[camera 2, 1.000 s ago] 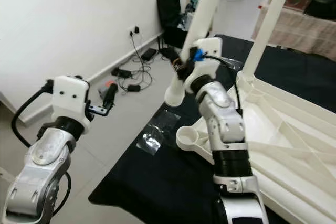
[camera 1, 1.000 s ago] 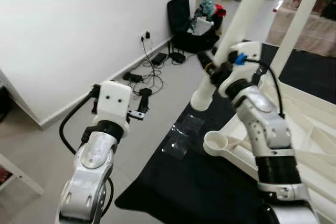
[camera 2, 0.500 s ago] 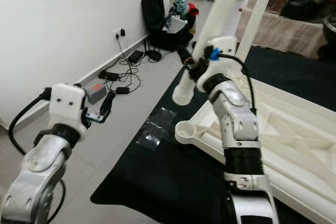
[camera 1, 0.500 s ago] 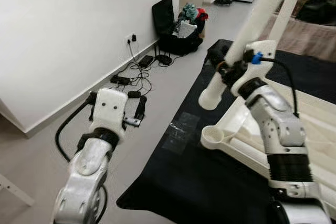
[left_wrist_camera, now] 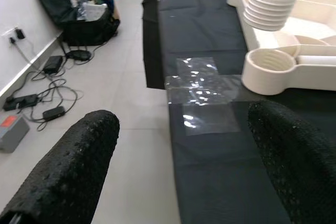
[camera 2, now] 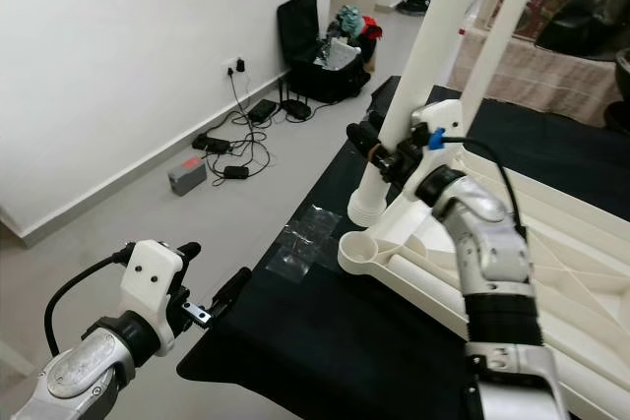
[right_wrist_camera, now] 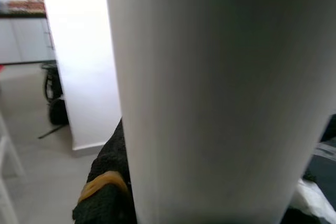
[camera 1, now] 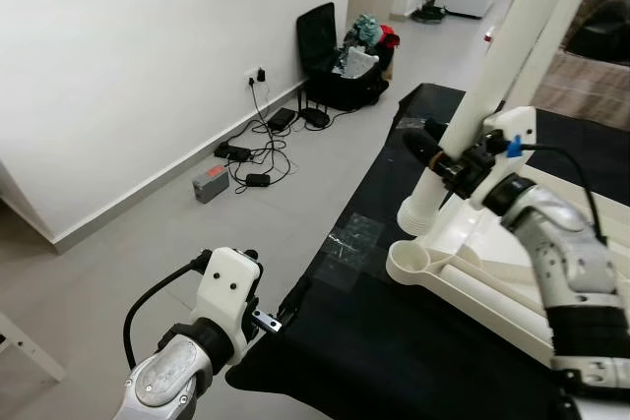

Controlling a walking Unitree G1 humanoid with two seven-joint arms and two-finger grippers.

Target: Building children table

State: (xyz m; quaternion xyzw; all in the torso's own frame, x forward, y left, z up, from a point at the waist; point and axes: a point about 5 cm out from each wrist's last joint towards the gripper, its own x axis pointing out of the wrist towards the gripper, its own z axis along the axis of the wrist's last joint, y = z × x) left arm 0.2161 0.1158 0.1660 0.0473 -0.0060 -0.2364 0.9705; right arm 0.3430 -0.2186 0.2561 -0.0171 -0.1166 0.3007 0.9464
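Nearest me, my left pincer (camera 1: 285,307) has dropped from chest height a second ago to low over the edge of the black mat (camera 1: 394,341); its fingers (left_wrist_camera: 63,171) are spread wide with nothing between them, and the arm is bent at my side, idle. Through that wrist I see clear tape (left_wrist_camera: 202,90) stuck on the mat and the empty corner socket (left_wrist_camera: 269,66) of the upturned tabletop (camera 1: 512,282). Beyond that, my right arm reaches forward with the elbow bent and the forearm angled up, and the right pincer (camera 1: 448,159) is clenched around the leg (camera 1: 492,95), a white tube held nearly upright. The change that matters: the leg's ribbed foot end (camera 1: 423,215), which hung out over the mat a second ago, now sits just behind and beside the socket, above it but not yet in. I judge I am lining up to seat it; a slight shift toward me should do. Further off, cables (camera 1: 261,145) and a black bag (camera 1: 340,56) lie by the wall.
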